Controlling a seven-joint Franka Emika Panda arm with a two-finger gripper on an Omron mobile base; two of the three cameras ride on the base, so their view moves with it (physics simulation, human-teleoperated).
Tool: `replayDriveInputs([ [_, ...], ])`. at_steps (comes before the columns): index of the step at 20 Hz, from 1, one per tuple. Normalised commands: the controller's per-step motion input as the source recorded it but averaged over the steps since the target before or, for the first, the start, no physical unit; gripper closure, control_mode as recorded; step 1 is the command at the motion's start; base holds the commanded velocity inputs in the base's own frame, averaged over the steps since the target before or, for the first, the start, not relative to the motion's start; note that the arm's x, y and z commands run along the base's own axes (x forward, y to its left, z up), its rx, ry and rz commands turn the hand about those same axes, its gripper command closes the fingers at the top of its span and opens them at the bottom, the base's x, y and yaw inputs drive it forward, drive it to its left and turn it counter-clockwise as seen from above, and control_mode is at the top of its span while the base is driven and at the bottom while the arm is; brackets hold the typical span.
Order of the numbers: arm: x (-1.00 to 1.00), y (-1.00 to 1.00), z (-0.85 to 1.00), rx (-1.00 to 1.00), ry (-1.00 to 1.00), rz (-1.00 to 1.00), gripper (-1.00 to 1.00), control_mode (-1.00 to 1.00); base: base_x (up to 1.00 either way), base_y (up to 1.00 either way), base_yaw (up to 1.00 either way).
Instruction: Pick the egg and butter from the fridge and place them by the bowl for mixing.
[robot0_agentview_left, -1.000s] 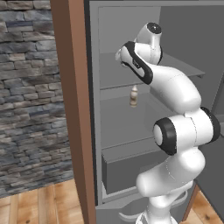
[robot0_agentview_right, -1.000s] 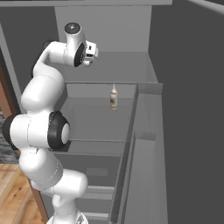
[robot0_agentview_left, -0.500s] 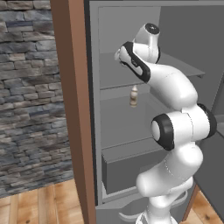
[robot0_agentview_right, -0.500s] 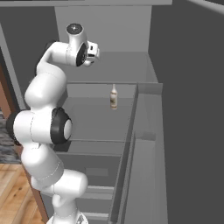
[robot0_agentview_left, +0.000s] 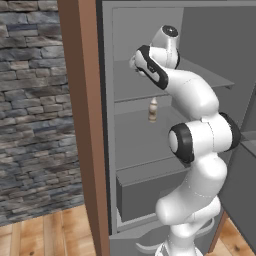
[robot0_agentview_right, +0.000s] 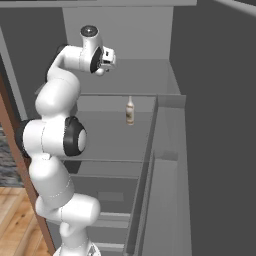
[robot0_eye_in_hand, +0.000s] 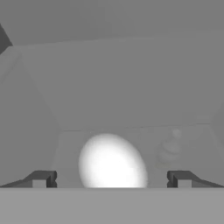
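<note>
Jaws: spread wide, nothing held, gripper (robot0_eye_in_hand: 111, 178) up at the fridge (robot0_agentview_left: 145, 140) top shelf | egg (robot0_eye_in_hand: 113, 163): on that shelf, straight ahead, centred between the fingertips (robot0_eye_in_hand: 42, 178), not touching | bottle (robot0_agentview_left: 153, 110): one shelf lower, well apart | next, likely: advance, close.

arm (robot0_agentview_left: 200, 150): white glossy, rounded segs | joints: black bands | fingers (robot0_eye_in_hand: 41, 178): dark, small

Egg (robot0_eye_in_hand: 112, 162): smooth, glossy white. Fridge (robot0_agentview_left: 145, 140): matt grey inside. Cabinet (robot0_agentview_left: 85, 125): brown wood. Wall (robot0_agentview_left: 32, 110): rough stone. Floor (robot0_agentview_left: 45, 232): wood planks.
</note>
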Motion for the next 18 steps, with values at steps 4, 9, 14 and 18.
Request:
replayDriveInputs([
  [4, 0.01, 0.00, -0.02, 0.00, 0.04, 0.00, -1.00, -1.00, 0.00, 0.00, 0.00],
  [9, 0.00, 0.00, -0.10, 0.00, 0.02, 0.00, -1.00, -1.00, 0.00, 0.00, 0.00],
  [14, 0.11, 0.01, -0.14, 0.00, 0.01, 0.00, -1.00, -1.00, 0.00, 0.00, 0.00],
  [18, 0.16, 0.01, -0.06, 0.00, 0.00, 0.00, -1.00, -1.00, 0.00, 0.00, 0.00],
])
